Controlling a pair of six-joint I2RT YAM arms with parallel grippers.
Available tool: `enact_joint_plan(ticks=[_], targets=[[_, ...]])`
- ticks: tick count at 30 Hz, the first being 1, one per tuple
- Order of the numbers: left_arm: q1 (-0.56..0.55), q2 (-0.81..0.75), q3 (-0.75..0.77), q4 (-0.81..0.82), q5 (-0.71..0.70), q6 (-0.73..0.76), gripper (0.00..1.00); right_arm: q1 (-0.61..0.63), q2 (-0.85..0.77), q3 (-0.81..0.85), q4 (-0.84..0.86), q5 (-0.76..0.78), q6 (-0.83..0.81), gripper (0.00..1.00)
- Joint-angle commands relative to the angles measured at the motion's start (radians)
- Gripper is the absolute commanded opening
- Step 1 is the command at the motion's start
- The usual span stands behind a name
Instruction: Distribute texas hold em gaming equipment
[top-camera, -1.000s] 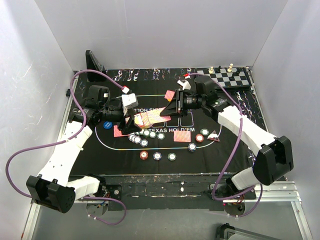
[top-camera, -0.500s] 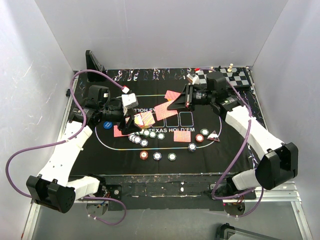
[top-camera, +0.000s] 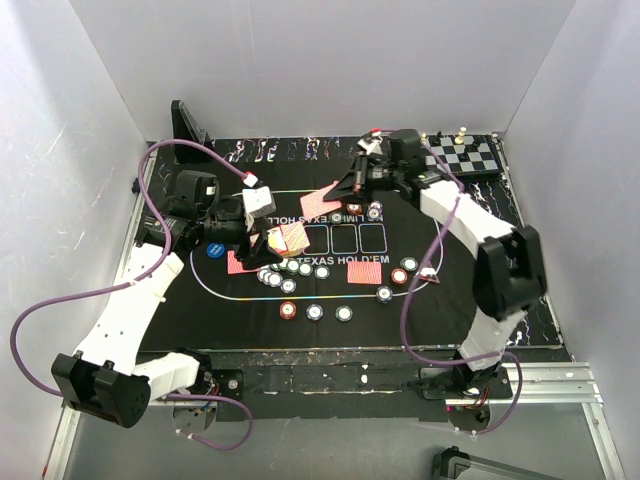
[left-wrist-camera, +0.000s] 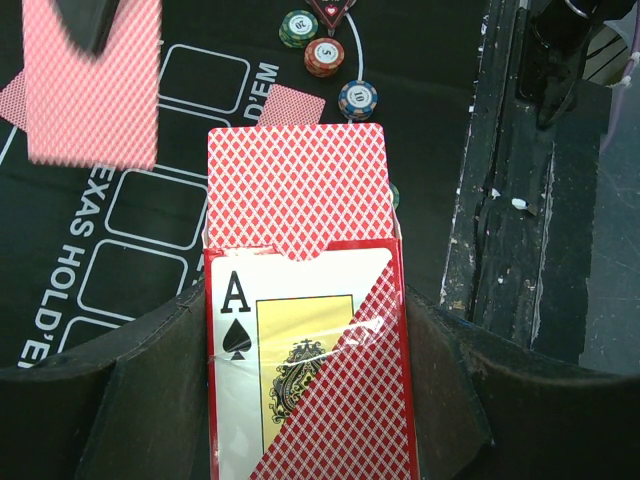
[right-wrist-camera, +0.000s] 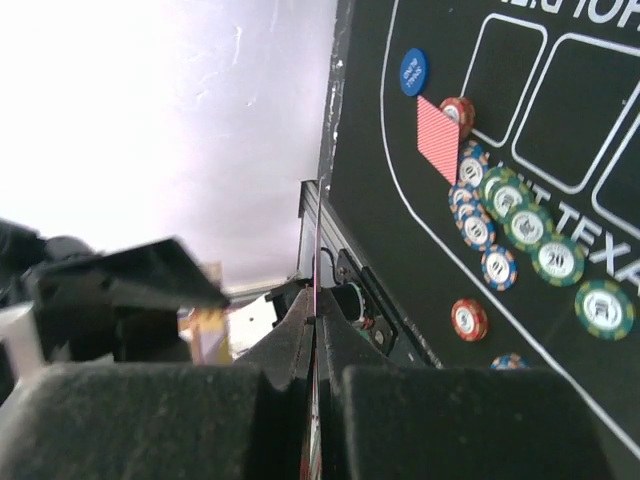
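Observation:
My left gripper (left-wrist-camera: 305, 345) is shut on the sides of a card box (left-wrist-camera: 300, 380) printed with an ace of spades. Red-backed playing cards (left-wrist-camera: 297, 185) stick out of its top. In the top view that left gripper (top-camera: 270, 238) sits at the mat's left. My right gripper (top-camera: 352, 188) hangs over the far middle of the mat, shut on a single red-backed card (top-camera: 320, 203). That card shows edge-on (right-wrist-camera: 315, 290) between the right fingers. Poker chips (top-camera: 293, 267) lie in a cluster, with a row (top-camera: 315, 312) nearer me. A blue button (top-camera: 214, 251) and a dark triangular marker (top-camera: 428, 270) rest on the mat.
Single cards lie face down (top-camera: 238, 262) (top-camera: 365, 272) on the black felt mat (top-camera: 450, 300). A chessboard (top-camera: 462, 156) with pieces stands at the back right. A black stand (top-camera: 187, 124) is at the back left. White walls close in three sides.
My right gripper has shut on a card at the box and carried it away toward the far middle of the mat. The left arm has held still.

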Motion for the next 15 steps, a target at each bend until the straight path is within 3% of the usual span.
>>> enact_joint_plan(ticks=[1,9,15], targets=[[0.006,-0.042,0.048,0.010,0.025,-0.007,0.00,0.096,0.190,0.166,0.035,-0.014,0.008,0.01],[0.005,-0.044,0.046,0.009,0.024,-0.014,0.00,0.266,0.563,0.563,-0.058,-0.007,0.011,0.01],[0.005,-0.042,0.054,-0.004,0.024,-0.013,0.00,0.316,0.750,0.738,-0.106,-0.007,0.029,0.01]])
